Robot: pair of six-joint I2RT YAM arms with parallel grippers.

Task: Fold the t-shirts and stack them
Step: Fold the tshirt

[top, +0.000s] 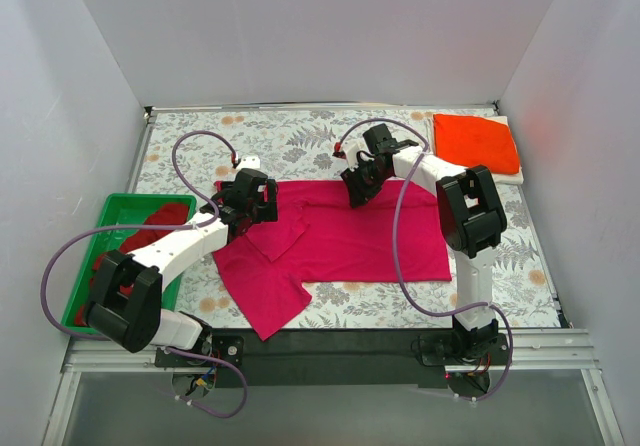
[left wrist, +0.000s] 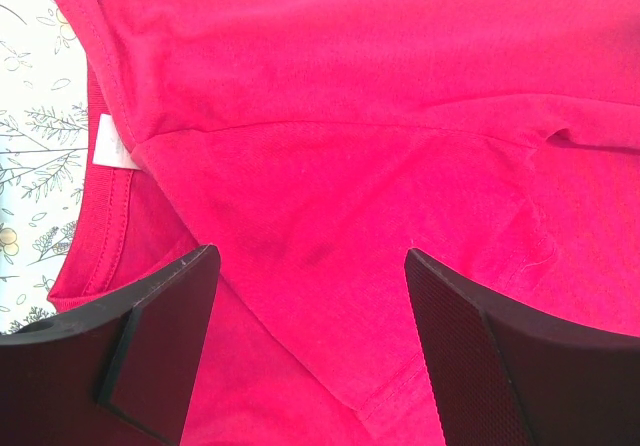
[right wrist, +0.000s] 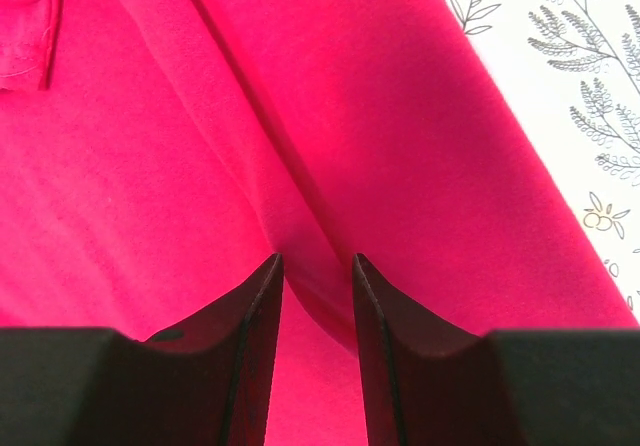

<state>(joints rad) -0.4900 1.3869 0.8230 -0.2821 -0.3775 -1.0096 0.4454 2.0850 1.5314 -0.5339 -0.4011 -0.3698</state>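
Observation:
A magenta-pink t-shirt (top: 350,241) lies partly folded in the middle of the table. Its left part is doubled over, and a sleeve sticks out toward the front. My left gripper (top: 255,206) hovers open over the shirt's collar end. In the left wrist view its jaws (left wrist: 310,266) stand wide apart above a folded sleeve hem (left wrist: 400,391). My right gripper (top: 355,191) is at the shirt's far edge. In the right wrist view it (right wrist: 316,266) is partly open around a raised ridge of the magenta-pink cloth (right wrist: 120,166). A folded orange-red t-shirt (top: 475,141) lies on a white one (top: 518,175) at the far right. A darker red t-shirt (top: 150,228) lies in the tray.
A green plastic tray (top: 108,209) stands at the left edge. The table has a floral cloth (top: 300,131). White walls close in the sides and back. Purple cables loop over both arms.

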